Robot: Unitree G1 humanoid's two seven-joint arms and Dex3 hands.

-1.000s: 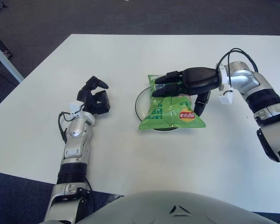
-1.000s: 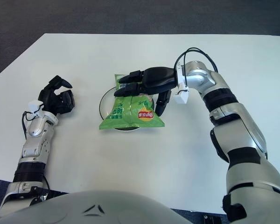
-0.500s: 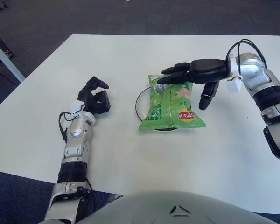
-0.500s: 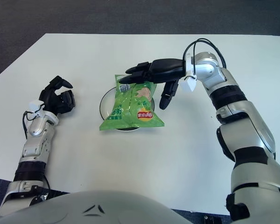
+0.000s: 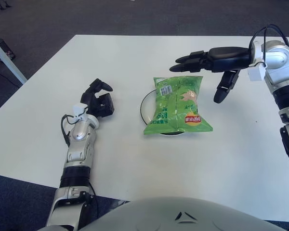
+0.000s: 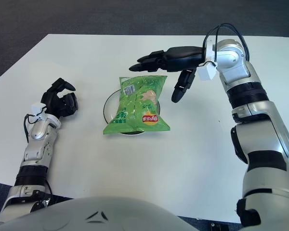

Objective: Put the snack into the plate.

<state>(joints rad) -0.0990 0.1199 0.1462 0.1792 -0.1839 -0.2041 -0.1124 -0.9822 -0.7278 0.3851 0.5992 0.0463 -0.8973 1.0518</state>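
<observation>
fingers [image 5: 188,60] on your right hand [image 5: 216,57] are spreading wide and gripping nothing, hanging above and just right of the snack [image 5: 177,106]. the snack, a green bag, is lying flat across the plate [image 5: 144,103], covering most of it and spilling over the near and right edge, with only the plate's left rim showing. nothing is touching the bag. judging by this, you are sitting at the release-and-clear step, and the placing itself is looking done. your next move is calling for little: be taking the right hand up and off to the right, minding the thumb hanging near the bag's corner. your left hand [image 5: 97,99] is idling left of the plate on the table [image 5: 135,53], fingers curling loosely around nothing.
</observation>
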